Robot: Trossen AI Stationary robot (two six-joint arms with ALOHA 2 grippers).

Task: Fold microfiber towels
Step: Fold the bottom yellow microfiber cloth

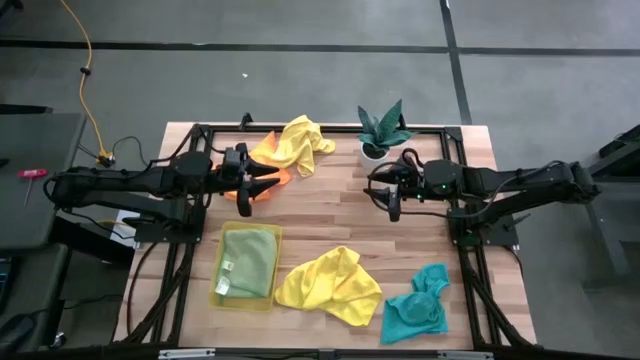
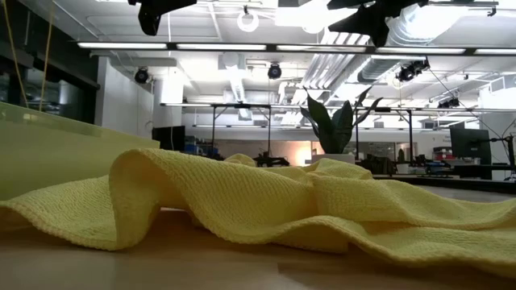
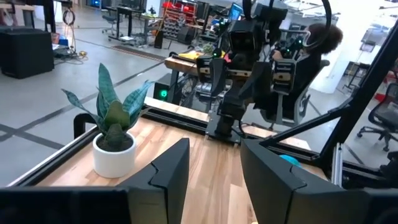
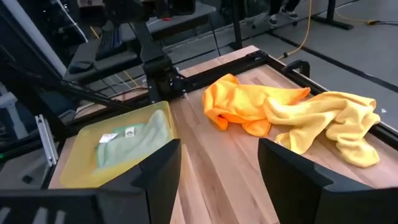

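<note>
Two yellow towels (image 1: 330,285) (image 1: 296,143), one orange (image 4: 239,102), olive-green (image 1: 250,260), teal (image 1: 418,307)

**Lighting and Picture Quality**

Illumination is even and bright, supplied by ceiling strip lights (image 2: 266,48) visible in the low view. In the high view, shadows on the table (image 1: 330,215) are soft and short. The low view shows glare around the ceiling fixtures (whites washed out overhead), and the yellow towel (image 2: 266,201) nearest the lens is slightly soft. Both wrist views render their own dark fingers as blurred, underexposed shapes.
</note>
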